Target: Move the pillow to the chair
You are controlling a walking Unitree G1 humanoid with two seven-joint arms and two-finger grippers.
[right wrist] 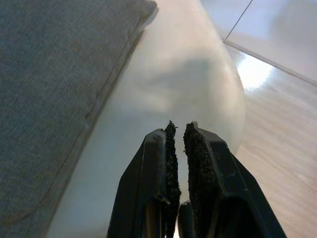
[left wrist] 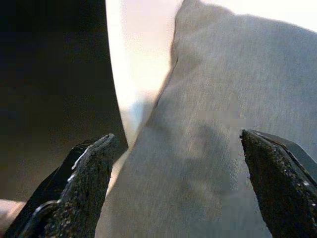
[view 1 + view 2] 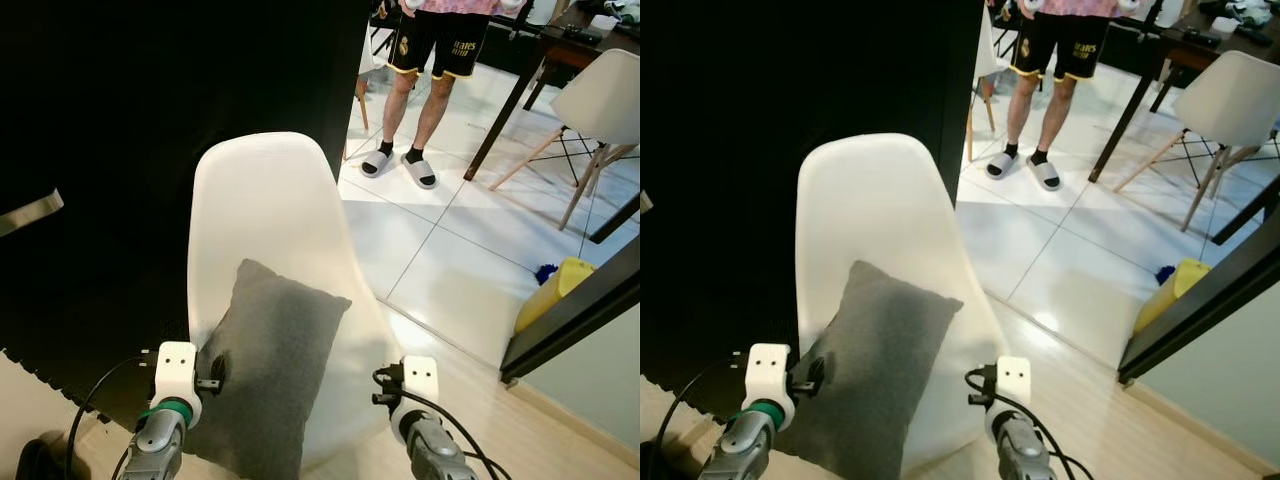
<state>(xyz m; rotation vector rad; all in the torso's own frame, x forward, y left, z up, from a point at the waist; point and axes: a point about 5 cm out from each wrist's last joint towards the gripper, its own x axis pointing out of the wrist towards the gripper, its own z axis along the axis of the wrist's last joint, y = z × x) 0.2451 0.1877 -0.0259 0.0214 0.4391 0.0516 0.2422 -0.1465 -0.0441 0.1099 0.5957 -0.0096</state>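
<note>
A grey pillow (image 3: 265,365) leans on the white chair (image 3: 262,200) in the lower centre. The left gripper (image 3: 212,378) touches the pillow's left edge. A person's legs (image 3: 408,100) stand at the top, near a yellow container (image 3: 552,290) at right.

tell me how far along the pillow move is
Nearly done: the grey pillow already lies on the white chair, leaning against its backrest. The left hand is open with its fingers either side of the pillow's edge; the right hand is shut over the seat. Left: pull both arms away.
</note>
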